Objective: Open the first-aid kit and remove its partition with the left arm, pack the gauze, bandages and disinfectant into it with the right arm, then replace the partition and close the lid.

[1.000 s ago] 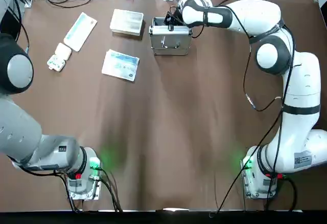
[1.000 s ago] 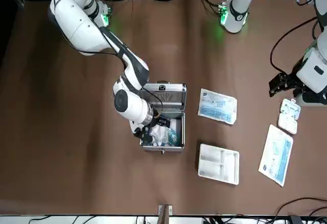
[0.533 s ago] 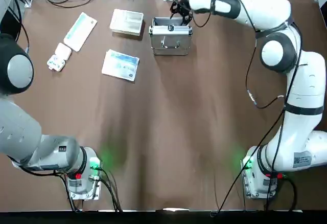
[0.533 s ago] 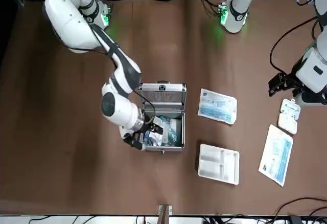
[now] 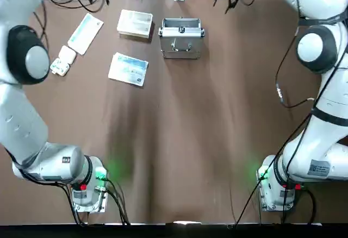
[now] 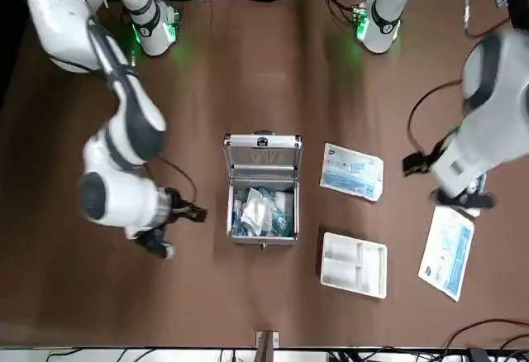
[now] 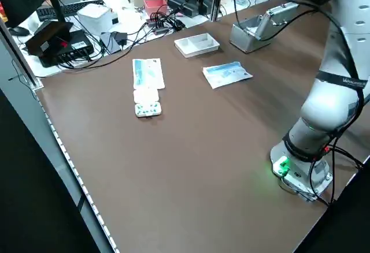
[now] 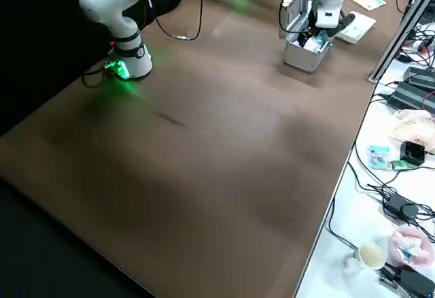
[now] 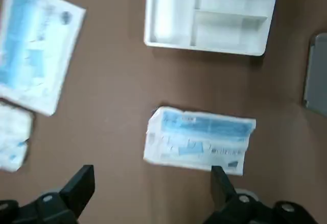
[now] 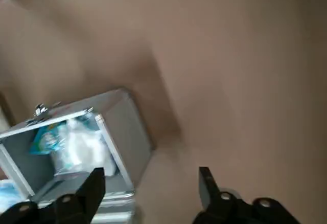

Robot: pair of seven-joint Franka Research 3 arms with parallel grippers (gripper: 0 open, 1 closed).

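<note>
Beneath the left gripper (image 9: 152, 183), fingers spread, 1 packet (image 9: 198, 139); partition (image 9: 212, 14) beyond.

one case (image 6: 263, 241), one partition (image 6: 354, 265), two blue-and-white printed packets (image 6: 351, 172), two robot arms (image 6: 124, 143).

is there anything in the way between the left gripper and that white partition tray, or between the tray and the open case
Nothing visible blocks either path: the left gripper has only a flat packet before the partition, and the partition only bare table before the case.
</note>
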